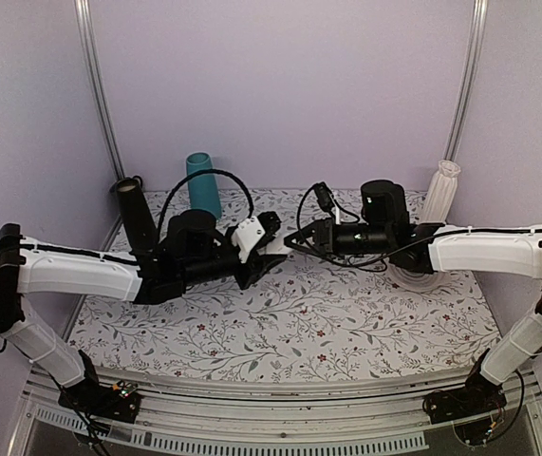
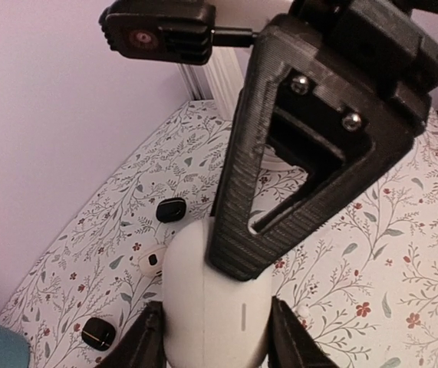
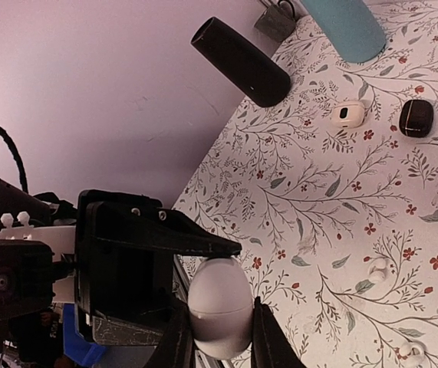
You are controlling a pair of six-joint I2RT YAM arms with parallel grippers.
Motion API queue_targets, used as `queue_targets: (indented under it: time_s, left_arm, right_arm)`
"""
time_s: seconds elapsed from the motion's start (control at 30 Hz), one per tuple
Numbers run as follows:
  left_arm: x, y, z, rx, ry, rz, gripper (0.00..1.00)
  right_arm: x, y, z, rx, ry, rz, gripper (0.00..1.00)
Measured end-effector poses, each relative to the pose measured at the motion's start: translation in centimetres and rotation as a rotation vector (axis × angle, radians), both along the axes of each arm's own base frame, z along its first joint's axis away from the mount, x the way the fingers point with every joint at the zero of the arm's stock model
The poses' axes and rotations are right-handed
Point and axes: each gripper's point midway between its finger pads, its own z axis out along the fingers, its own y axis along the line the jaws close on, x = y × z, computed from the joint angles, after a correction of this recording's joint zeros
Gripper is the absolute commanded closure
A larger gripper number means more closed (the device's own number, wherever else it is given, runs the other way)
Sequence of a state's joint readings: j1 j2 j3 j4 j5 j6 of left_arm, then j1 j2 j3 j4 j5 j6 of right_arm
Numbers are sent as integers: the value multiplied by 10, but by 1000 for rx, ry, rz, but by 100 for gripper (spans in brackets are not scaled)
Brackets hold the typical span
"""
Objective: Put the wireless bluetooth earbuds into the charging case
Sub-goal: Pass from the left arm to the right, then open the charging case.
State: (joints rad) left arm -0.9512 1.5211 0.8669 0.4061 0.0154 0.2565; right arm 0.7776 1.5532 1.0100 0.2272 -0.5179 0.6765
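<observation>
We judge the task barely begun: left end effector [image 2: 219,345] is releasing and right end effector [image 3: 220,341] clamps the apparently closed charging case [image 3: 219,299], with the earbuds [image 3: 377,268] loose on the desk [image 3: 341,199].

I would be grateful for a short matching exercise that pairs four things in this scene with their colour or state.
Things:
1. charging case
2. cup
3. tube
4. table

Descriptions:
A. black
B. floral print
C. teal
D. white, held in the right gripper

Pairs: 1-D, 2-C, 3-A, 4-B
</observation>
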Motion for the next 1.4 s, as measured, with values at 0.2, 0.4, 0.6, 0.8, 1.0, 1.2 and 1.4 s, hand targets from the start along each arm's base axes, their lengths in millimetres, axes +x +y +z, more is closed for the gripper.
queue_targets:
  time_s: [0.2,0.4,0.6,0.8,1.0,1.2,1.4]
  left_arm:
    - [-5,-5,2,-16,18,-32,30]
    - [-18,-8,1,-21,66,-103,31]
    - [-35,2,23,-90,152,-225,32]
    - [-53,15,37,-159,287,-383,35]
    - [-69,21,40,-193,441,-518,39]
    - [-76,15,42,-223,563,-584,43]
    - [-74,12,43,-264,645,-585,44]
  right_arm:
    - [-2,0,0,-12,-27,14,97]
    - [-8,-3,7,-57,-95,57,97]
    - [-20,-6,22,-113,-210,139,97]
    - [-30,-14,26,-174,-296,200,97]
    - [-43,-20,32,-192,-351,261,97]
    - [-51,-20,41,-177,-390,291,97]
    - [-62,-18,51,-145,-411,320,97]
